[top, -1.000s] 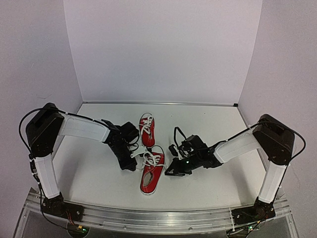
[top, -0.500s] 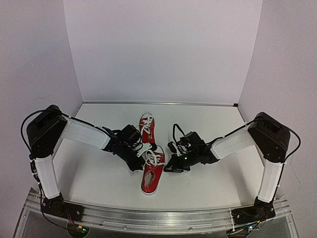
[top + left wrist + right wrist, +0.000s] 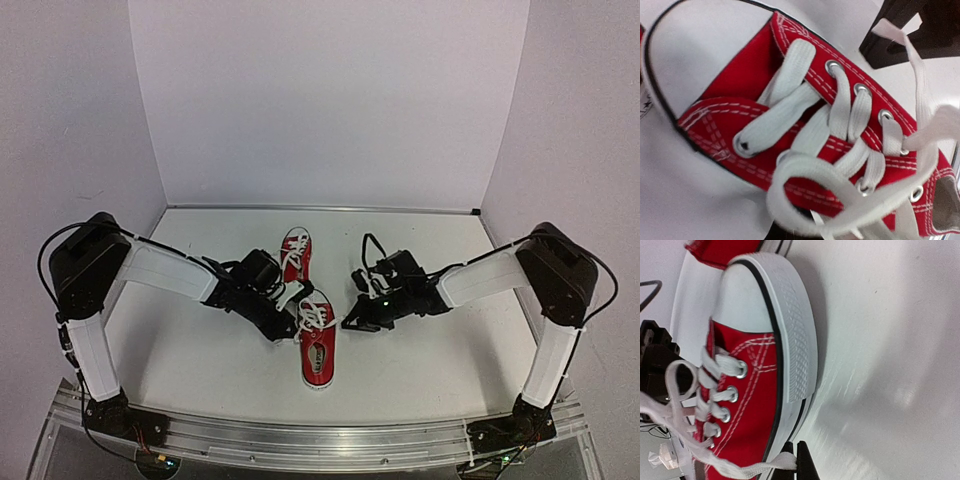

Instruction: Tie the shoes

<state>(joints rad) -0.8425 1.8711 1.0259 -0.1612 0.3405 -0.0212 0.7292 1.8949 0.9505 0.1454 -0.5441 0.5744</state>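
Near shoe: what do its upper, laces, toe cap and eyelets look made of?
On the near shoe, the upper looks like matte red woven canvas with white stitching. The laces look like flat white woven cotton or similar. The toe cap looks like smooth white rubber, as does the ribbed sole. The eyelets shine like metal.

White table [image 3: 430, 370], pale walls [image 3: 330, 100] behind, metal rail [image 3: 320, 441] along near edge

Soft, even light fills the overhead view; faint shadows hug the near shoe [image 3: 318, 345]. The left wrist view blurs the lace loop [image 3: 805, 200] over its tongue. The right wrist view shows glare on the table [image 3: 890, 365] right of its sole.
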